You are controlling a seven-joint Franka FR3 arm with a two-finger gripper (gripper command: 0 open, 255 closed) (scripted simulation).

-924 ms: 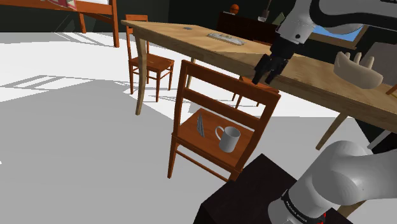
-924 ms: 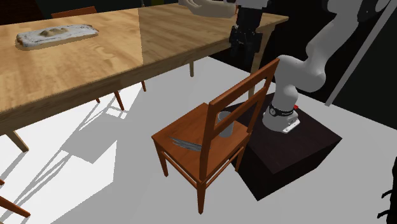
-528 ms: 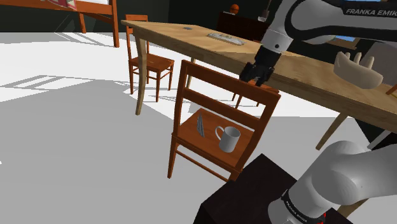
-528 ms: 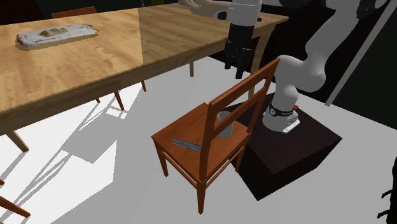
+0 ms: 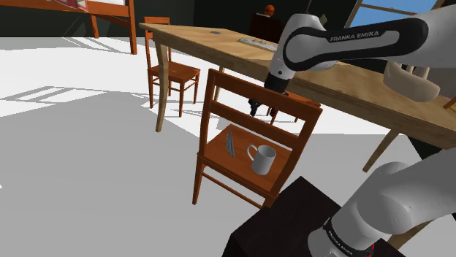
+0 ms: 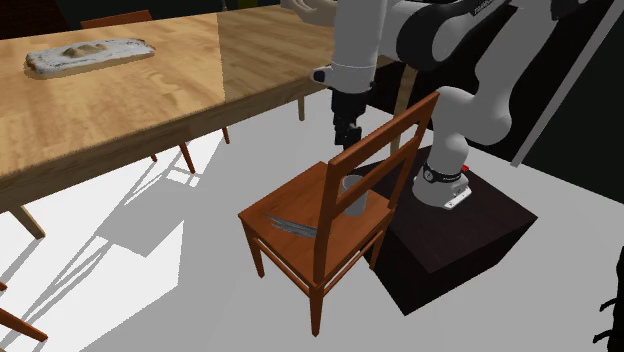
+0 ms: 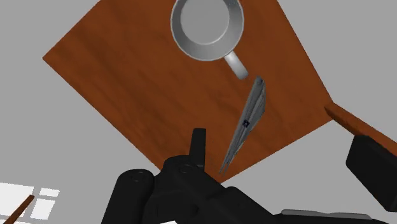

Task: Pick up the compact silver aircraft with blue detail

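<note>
Plane (image 7: 245,122) lies on the chair seat (image 7: 146,83) just beside the mug (image 7: 207,27). My claw (image 5: 254,109) hangs above it with fingers spread wide, so they can straddle its thin body.

Aircraft (image 7: 245,124): slim grey sliver; I see a blue spot mid-body.
Place: on chair seat (image 7: 146,95), one tip beside mug (image 7: 207,27) handle.

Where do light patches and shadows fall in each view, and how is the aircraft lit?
Shoulder view: bright window-shaped patches lie on the floor. Second exterior view: striped shadows cross the floor beside the chair; the table has a sheen. Wrist view: the aircraft is lit evenly, without glare.
</note>
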